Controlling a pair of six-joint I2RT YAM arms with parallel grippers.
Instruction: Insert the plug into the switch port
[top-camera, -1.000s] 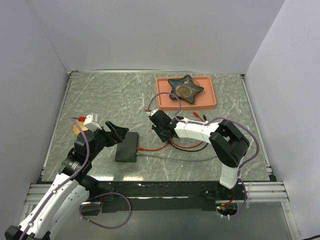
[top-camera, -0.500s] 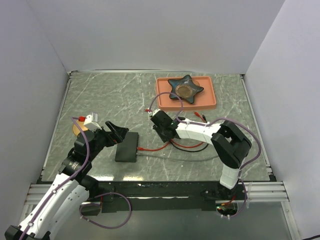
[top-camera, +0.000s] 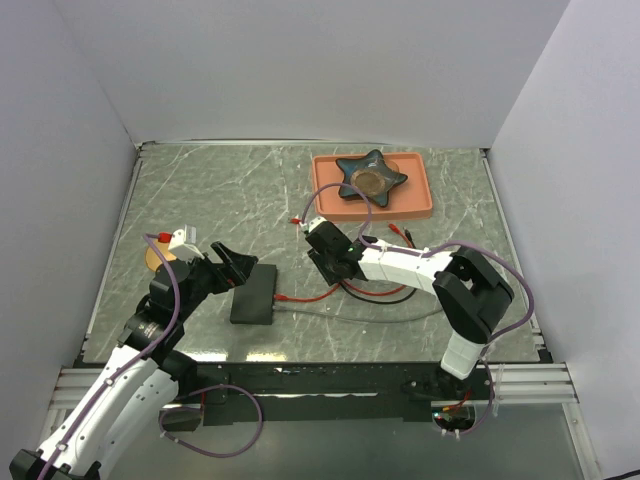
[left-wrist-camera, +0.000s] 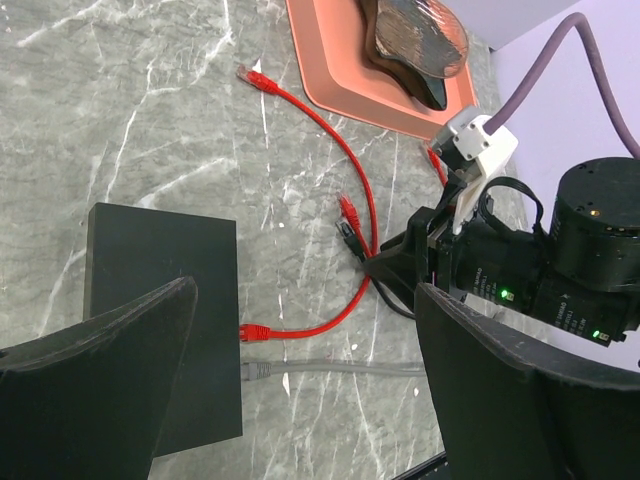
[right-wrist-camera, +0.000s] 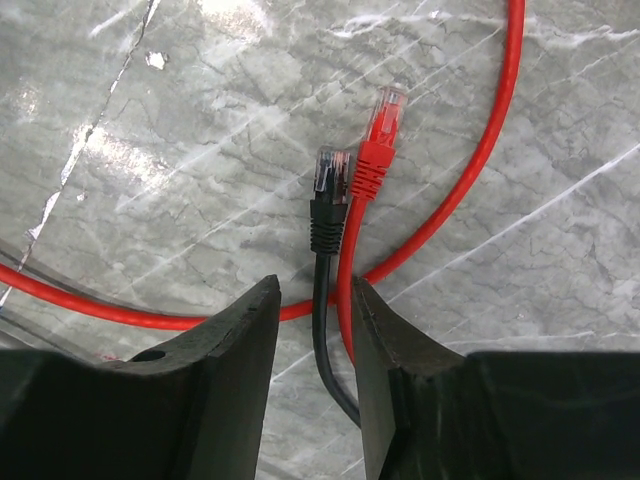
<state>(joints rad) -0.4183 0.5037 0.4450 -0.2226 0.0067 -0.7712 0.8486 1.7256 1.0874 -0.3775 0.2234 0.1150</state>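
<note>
The insertion is not yet done. The switch (top-camera: 254, 293) lies flat on the bench (top-camera: 200, 200), lower left of centre in the overhead view, with the left end effector (top-camera: 245, 272) spread wide just beside it. The right end effector (right-wrist-camera: 315, 290) straddles the cables of a black plug (right-wrist-camera: 328, 185) and a red plug (right-wrist-camera: 380, 125), well apart from the switch. I cannot tell whether it pinches them. The left wrist view shows a red connector (left-wrist-camera: 253, 332) and a grey connector (left-wrist-camera: 258, 371) meeting the switch's edge.
</note>
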